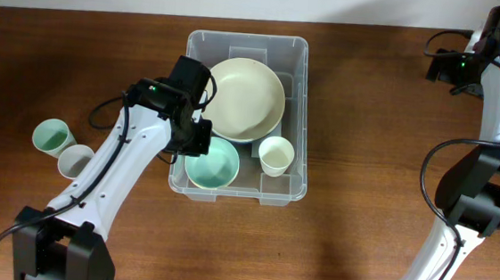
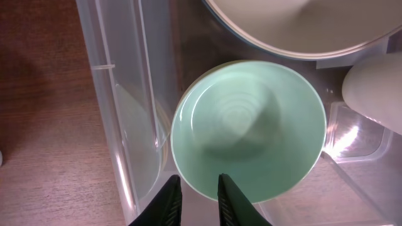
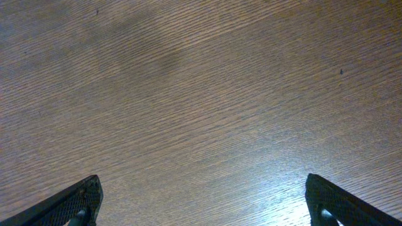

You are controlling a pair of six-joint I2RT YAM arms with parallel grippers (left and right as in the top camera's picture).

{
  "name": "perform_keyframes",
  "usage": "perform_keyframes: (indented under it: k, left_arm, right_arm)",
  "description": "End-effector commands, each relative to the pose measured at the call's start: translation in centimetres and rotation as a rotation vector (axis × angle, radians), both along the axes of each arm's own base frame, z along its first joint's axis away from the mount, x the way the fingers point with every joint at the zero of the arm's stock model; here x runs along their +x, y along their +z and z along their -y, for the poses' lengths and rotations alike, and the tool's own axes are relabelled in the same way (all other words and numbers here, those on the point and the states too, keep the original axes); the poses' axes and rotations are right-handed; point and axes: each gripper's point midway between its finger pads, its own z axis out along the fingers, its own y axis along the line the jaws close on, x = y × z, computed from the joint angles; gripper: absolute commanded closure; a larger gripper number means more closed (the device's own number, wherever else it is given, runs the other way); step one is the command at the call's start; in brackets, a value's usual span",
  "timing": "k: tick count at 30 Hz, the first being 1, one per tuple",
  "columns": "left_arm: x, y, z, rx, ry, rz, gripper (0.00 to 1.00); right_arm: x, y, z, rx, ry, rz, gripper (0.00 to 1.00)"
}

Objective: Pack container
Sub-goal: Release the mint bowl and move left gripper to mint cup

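Note:
The container (image 1: pixel 300 99), a clear plastic bin at the table's middle, holds a large cream bowl (image 1: pixel 246 98), a mint green bowl (image 1: pixel 212 164) and a small cream cup (image 1: pixel 276 155). My left gripper (image 2: pixel 198 188) hangs over the bin's left side, just at the near rim of the mint bowl (image 2: pixel 248 129). Its jaws stand slightly apart with nothing between them, and the bowl rests on the bin floor. My right gripper (image 3: pixel 201 194) is wide open over bare wood at the far right, holding nothing.
On the table left of the bin stand a mint cup (image 1: pixel 52 135) and a white cup (image 1: pixel 76 160). The bin's left wall (image 2: pixel 125 125) runs close beside my left fingers. The right arm (image 1: pixel 495 97) rises along the table's right edge.

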Motion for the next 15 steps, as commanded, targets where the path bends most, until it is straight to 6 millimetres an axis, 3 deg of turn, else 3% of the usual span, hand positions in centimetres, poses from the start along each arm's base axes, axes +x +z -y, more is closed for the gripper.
perform_keyframes:
  k: [1, 4, 9, 15]
  left_arm:
    - [0.4, 0.3, 0.3, -0.011, -0.010, 0.006, 0.78]
    - [1.4, 1.5, -0.2, 0.010, 0.002, 0.051, 0.78]
    - [3.6, 4.8, -4.0, 0.123, 0.088, 0.149, 0.78]
    - [5.4, 7.2, -11.8, 0.115, 0.368, 0.211, 0.80]
  right_arm:
    - [-0.1, 0.6, -0.1, 0.003, -0.009, 0.012, 0.01]
    - [-0.1, 0.6, -0.1, 0.003, -0.009, 0.012, 0.01]
    - [-0.1, 0.6, -0.1, 0.003, -0.009, 0.012, 0.01]
    - [-0.1, 0.6, -0.1, 0.003, -0.010, 0.011, 0.01]
